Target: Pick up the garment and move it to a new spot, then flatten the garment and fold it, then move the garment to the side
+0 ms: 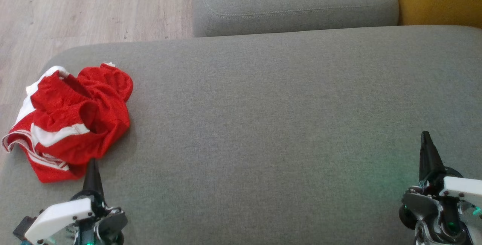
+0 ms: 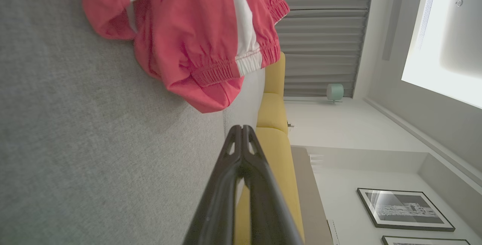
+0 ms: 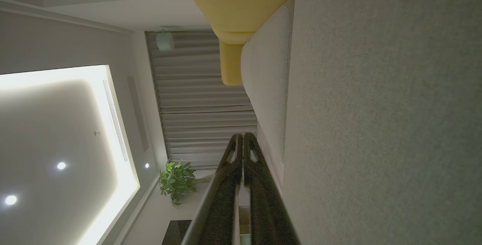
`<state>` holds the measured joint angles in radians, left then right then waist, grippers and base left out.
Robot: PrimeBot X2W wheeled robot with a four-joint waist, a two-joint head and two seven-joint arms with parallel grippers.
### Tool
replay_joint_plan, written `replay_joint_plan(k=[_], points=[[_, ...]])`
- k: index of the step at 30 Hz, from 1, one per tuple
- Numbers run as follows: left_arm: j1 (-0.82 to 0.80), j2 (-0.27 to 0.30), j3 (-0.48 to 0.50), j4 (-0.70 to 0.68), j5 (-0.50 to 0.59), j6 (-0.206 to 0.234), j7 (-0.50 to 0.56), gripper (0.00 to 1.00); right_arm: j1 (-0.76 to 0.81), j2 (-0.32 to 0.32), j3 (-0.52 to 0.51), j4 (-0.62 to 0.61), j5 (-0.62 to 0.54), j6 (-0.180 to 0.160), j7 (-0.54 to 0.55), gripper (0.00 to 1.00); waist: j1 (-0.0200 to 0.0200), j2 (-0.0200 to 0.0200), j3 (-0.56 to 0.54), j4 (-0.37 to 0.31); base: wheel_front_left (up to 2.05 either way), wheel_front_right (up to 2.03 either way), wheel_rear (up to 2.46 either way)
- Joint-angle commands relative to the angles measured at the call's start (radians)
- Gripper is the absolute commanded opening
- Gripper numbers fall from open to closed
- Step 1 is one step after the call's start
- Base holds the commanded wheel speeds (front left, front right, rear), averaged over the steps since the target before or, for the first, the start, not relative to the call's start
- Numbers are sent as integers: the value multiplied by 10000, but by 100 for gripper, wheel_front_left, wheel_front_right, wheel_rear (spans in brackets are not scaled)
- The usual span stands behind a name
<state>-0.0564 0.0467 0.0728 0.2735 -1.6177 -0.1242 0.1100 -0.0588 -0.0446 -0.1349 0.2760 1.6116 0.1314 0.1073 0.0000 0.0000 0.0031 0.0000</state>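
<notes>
Left gripper (image 1: 92, 166) and right gripper (image 1: 426, 139): each bears two long, glossy black fingers (image 2: 222, 184) that taper to a narrow tip, with a small slot cut through near the end. Each wrist has a white cover (image 1: 60, 216) fastened with small dark screws (image 1: 90, 213), beside a grey metal joint (image 1: 416, 201). Green lights (image 1: 450, 225) glow in the housings, and a thin bluish wire (image 1: 422, 183) shows at the right wrist.

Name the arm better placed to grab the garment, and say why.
Left. The left hand is right by the near edge of the red garment; the right hand is far across the cushion.
</notes>
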Motion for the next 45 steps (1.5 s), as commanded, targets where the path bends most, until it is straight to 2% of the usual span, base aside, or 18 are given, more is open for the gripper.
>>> replay_joint_plan(k=[1, 21, 22, 26, 35, 40, 42, 45], points=[[-515, 35, 407, -287, 88, -65, 30, 0, -491, -56, 214, -313, -27, -7, 57, 0, 0, 0, 0, 0, 0, 0, 0], [-515, 35, 407, -287, 88, -65, 30, 0, -491, -56, 214, -313, -27, -7, 57, 0, 0, 0, 0, 0, 0, 0, 0], [0, 0, -3, 3, 1, 2, -1, 100, 0, 0, 2, 2, 1, 0, 0, 100, 0, 0, 0, 0, 0, 0, 0], [253, -13, -103, 543, 7, 11, -22, 100, 315, 38, 35, 529, 5, 0, -10, 100, 0, 0, 3, -1, 0, 0, 0], [128, -10, -275, 508, 522, 26, -289, 100, 300, -3, 310, 415, -385, -1, -284, 100, 0, 0, -29, 25, 0, 0, 0], [117, -8, -343, 257, 1243, 107, -437, 100, 291, 2, 341, 364, -1291, -1, -432, 100, 0, 0, -40, 39, 0, 0, 0], [116, -6, -566, 69, 2009, 208, -586, 100, 314, 15, 402, 237, -2391, -1, -580, 100, 0, 0, -56, 74, 0, 0, 0], [99, -5, -691, -9, 2444, 291, -675, 100, 344, 19, 440, 162, -2938, -1, -668, 100, 0, 0, -72, 99, 0, 0, 0]])
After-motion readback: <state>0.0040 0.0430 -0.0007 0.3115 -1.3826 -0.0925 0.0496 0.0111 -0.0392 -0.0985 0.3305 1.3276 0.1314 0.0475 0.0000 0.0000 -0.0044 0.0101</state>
